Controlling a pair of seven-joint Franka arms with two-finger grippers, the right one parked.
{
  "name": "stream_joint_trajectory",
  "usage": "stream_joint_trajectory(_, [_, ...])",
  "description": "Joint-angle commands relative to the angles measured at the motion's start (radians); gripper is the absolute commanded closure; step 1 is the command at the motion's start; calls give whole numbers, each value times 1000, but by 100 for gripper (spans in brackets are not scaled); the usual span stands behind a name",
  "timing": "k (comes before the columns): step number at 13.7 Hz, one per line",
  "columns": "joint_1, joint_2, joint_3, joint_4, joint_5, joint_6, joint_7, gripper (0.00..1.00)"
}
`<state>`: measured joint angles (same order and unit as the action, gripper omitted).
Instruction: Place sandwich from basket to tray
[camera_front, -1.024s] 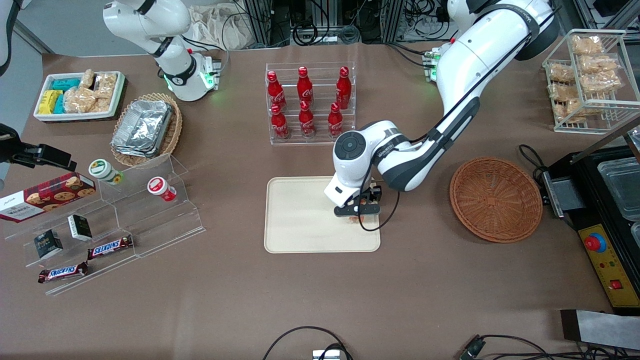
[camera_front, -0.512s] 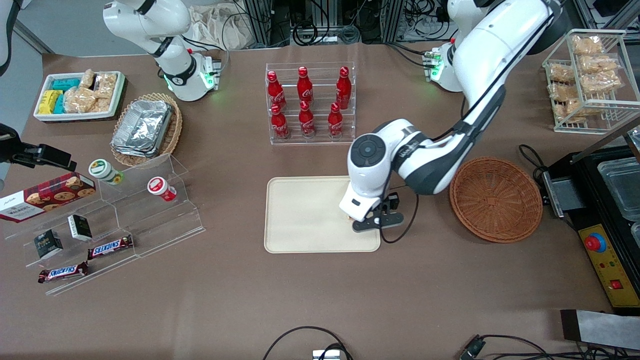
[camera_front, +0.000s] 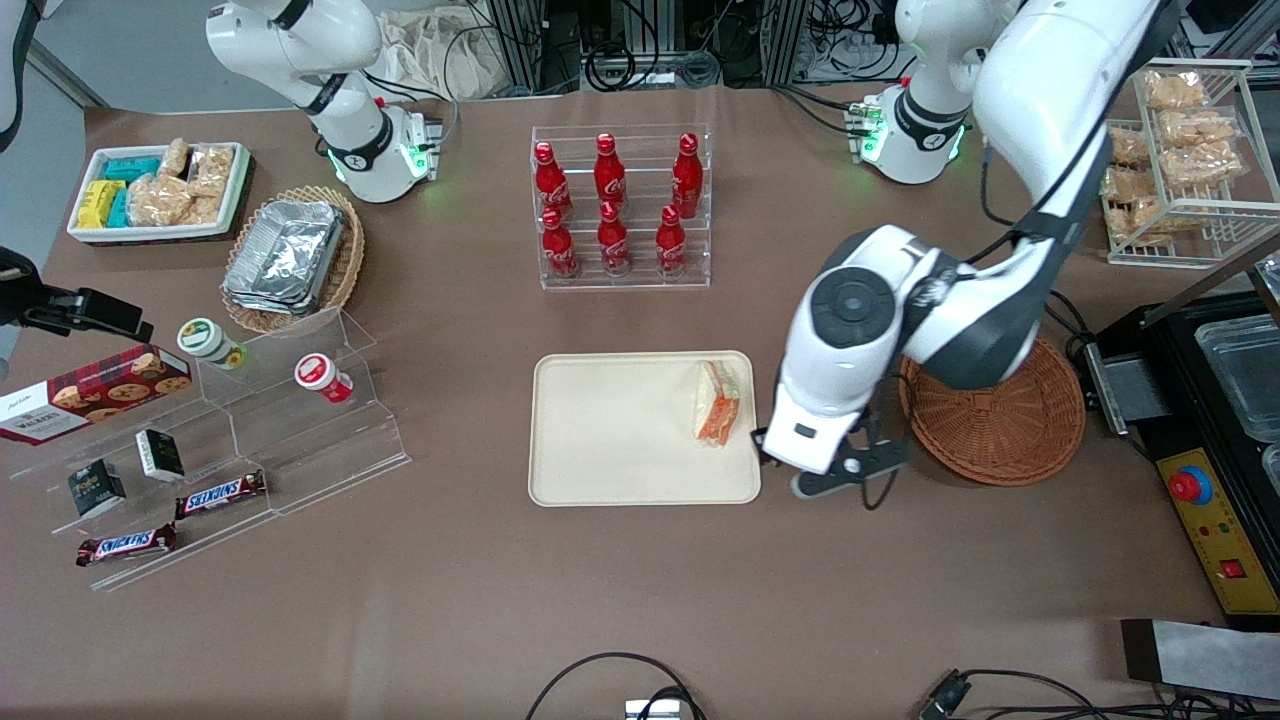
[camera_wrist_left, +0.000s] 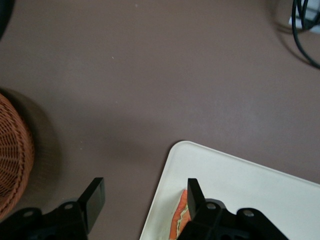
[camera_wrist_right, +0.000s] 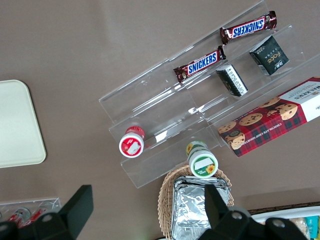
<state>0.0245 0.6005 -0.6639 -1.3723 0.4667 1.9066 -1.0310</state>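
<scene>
We see the sandwich (camera_front: 717, 402) lying on the tray (camera_front: 610, 440) at the edge toward the working arm's end, long axis running nearer-to-farther from the front camera. The gripper (camera_wrist_left: 145, 197) hangs over bare table between tray and basket (camera_front: 1010, 425), fingers apart, holding nothing. Sandwich lies just beside it, toward the parked arm's end. Placement looks done; we judge retreat comes next.

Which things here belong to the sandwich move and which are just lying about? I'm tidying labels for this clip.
Job: sandwich, lying on the tray; basket, with no sandwich in it; gripper, open, above the table between tray and basket.

Lying about: cola bottles, Snickers bars, cookie box, foil containers, bagged snacks.
</scene>
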Motion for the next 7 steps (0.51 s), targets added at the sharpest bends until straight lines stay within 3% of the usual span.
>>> stream_joint_trajectory(1, [43, -53, -5, -7, -39, -52, 38, 25])
stream_joint_trajectory(7, [66, -123, 32, -19, -59, -132, 130, 25])
